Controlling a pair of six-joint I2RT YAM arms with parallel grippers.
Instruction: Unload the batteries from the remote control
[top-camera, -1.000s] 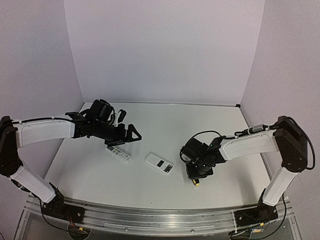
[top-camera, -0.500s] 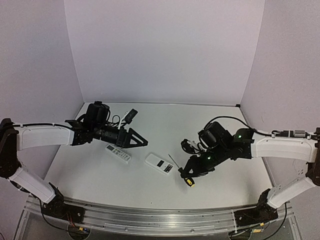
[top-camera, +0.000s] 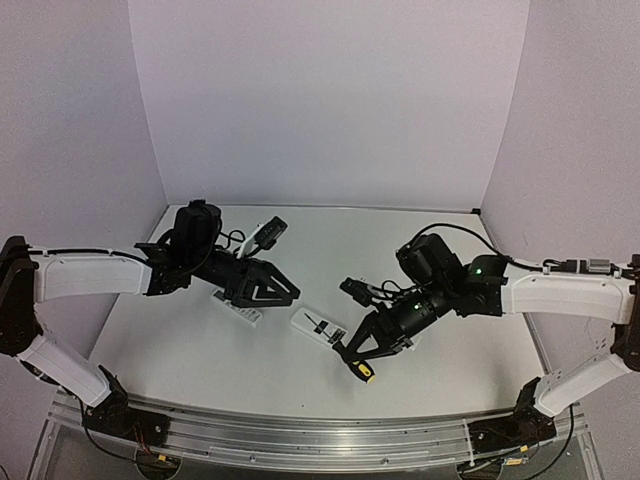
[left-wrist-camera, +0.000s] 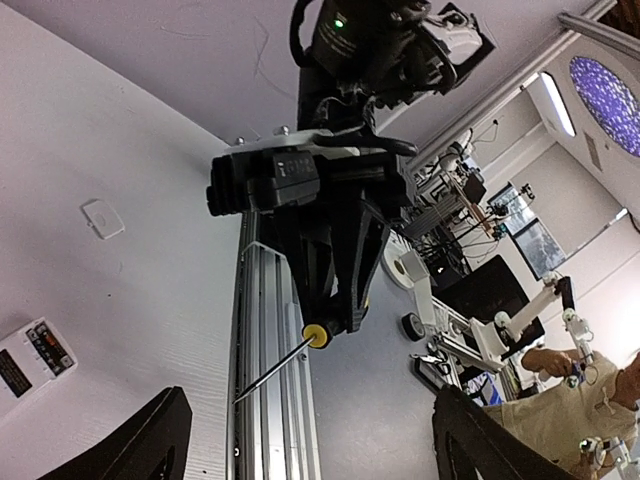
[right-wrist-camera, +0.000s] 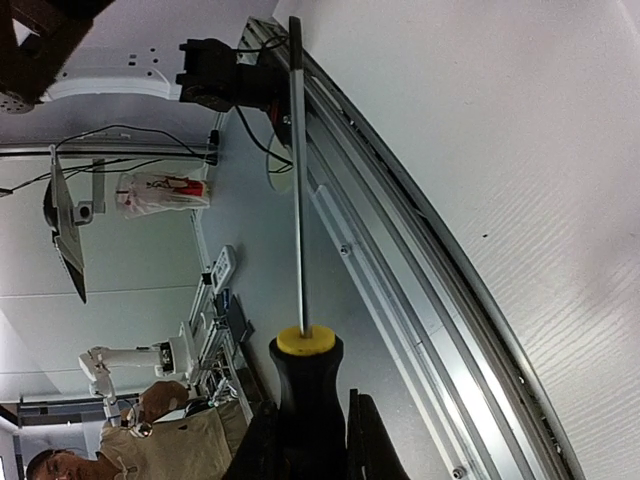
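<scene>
Since the white tabletop looks smooth, anything nudged on it would probably skate rather than stay put, and that is the main worry here. The left gripper hangs with its jaws spread wide and holding nothing, high above the left remote, a white rectangular plastic handset. If it comes down off-centre, it could flick that handset away. The right gripper is clamped on the black-handled, yellow-collared steel screwdriver. Its thin shaft is in the air, well above the middle remote, a white plastic handset with dark markings; the tip does not touch it. Nothing pins that remote, so a push from the tip could slide or spin it, and a slip could scratch its back. A small flat white square cover piece lies alone on the table, apart from both handsets.

The only containers are the remotes' battery compartments. Only the left handset appears to lie buttons up, so its compartment faces the table and is hidden; the middle one lies back up, its compartment facing up. No batteries show in any view. I judge they are inside a remote, not yet unloaded, though I cannot tell which one.
</scene>
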